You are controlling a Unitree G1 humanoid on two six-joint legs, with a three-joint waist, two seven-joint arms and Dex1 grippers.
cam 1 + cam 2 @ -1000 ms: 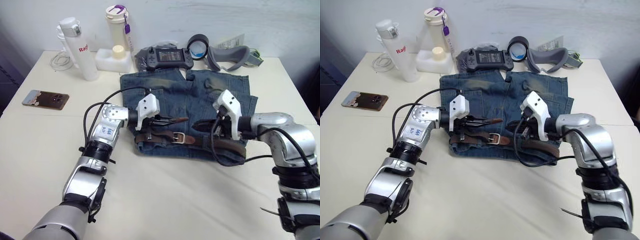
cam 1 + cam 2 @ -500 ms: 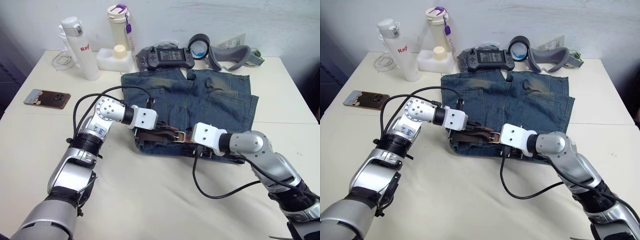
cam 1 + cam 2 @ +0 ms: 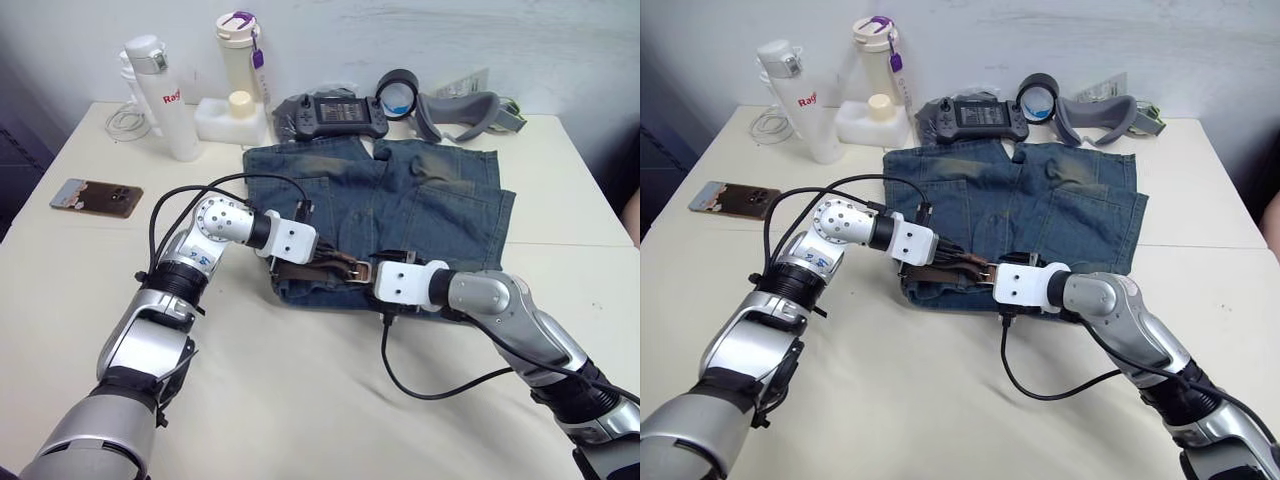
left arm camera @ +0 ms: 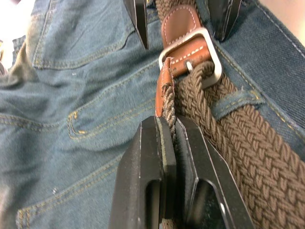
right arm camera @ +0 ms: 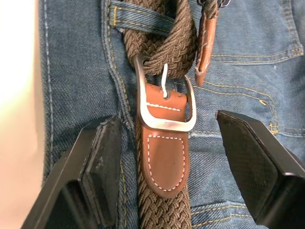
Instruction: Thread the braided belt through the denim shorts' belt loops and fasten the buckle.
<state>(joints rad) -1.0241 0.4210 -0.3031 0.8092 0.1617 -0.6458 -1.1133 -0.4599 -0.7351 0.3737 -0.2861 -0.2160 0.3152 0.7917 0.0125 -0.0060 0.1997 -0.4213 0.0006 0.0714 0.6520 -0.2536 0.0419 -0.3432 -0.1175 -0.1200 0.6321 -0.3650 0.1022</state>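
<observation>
Denim shorts (image 3: 400,200) lie flat mid-frame on the table, waistband toward the bottom edge, faded tan patches on the upper part. Braided belt (image 5: 164,205), dark brown weave, runs along the waistband and passes under a belt loop (image 5: 138,15). Silver buckle (image 5: 164,107) sits centre of the waistband on a brown leather tab; prong lies across the weave, strap through the frame. The belt's tan leather tip (image 4: 163,90) stands just beside the buckle.

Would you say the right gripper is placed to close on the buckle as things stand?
Probably yes. The right gripper is open, its fingers straddling the buckle with nothing between; the left gripper pinches the braided belt just beyond it.
</observation>
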